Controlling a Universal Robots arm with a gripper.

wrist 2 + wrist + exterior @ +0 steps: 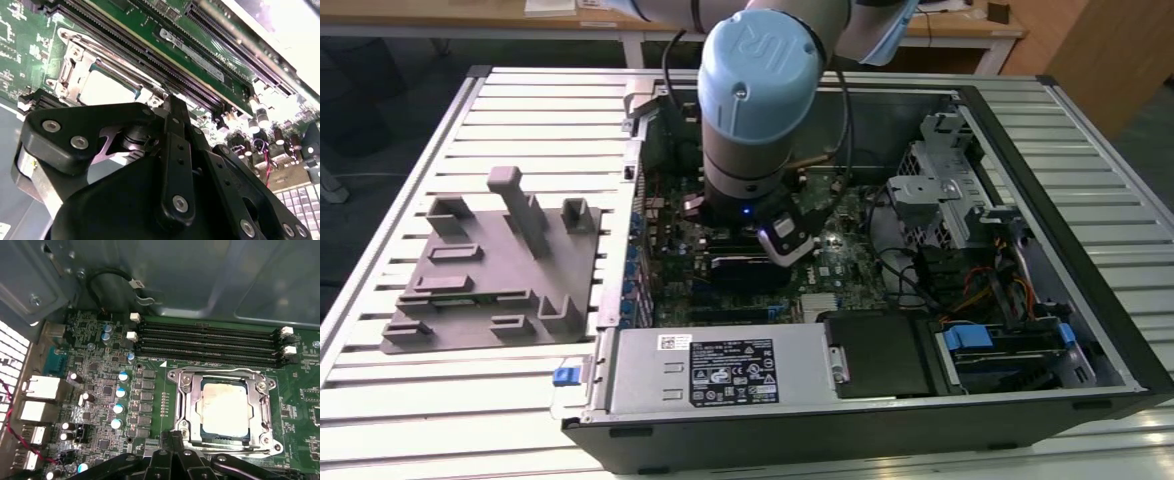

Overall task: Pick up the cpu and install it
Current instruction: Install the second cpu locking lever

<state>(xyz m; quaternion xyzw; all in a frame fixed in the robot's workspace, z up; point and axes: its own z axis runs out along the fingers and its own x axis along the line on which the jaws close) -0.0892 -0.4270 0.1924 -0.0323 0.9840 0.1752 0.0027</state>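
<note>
We see the flat silver square cpu (225,409) seated in the metal-framed socket (183,390) on the green motherboard (300,385), beside 4 black memory slots (210,340). Our black gripper (172,437) hovers just above the socket's edge w/ fingers closed together, holding nothing.

Our gripper (172,442) sits low over the motherboard (115,385), just beside the socket frame (223,410) that rings the cpu (225,409). Beyond the socket the memory slots (207,345) stand as ridges, and past them the case wall (200,275) closes us in. A loose cable (112,277) hangs by that wall. Above the cpu we see open room.
</note>
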